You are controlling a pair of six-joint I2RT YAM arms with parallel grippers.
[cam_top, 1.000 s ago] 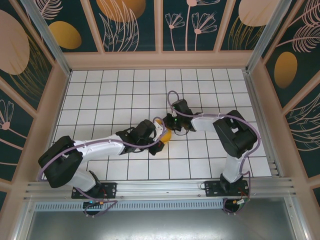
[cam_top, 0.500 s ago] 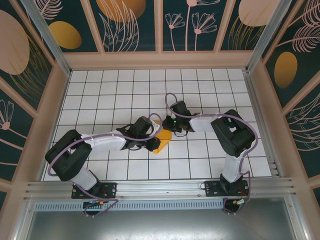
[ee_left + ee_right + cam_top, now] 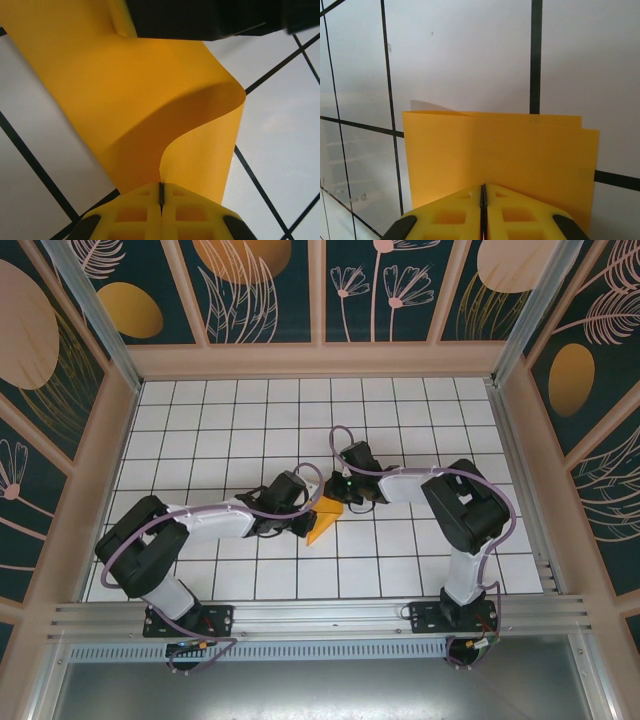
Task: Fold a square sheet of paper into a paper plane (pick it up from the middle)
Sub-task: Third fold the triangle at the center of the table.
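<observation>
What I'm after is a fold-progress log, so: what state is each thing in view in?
sheet of paper: folded over, bowed into a curl, pinched by the left gripper, pressed down by the right.
left gripper: shut on the sheet's edge.
right gripper: pressing down on the doubled layers.

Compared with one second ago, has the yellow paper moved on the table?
Yes. In the top view the yellow paper now stretches further toward the near rail and slightly to the left.
</observation>
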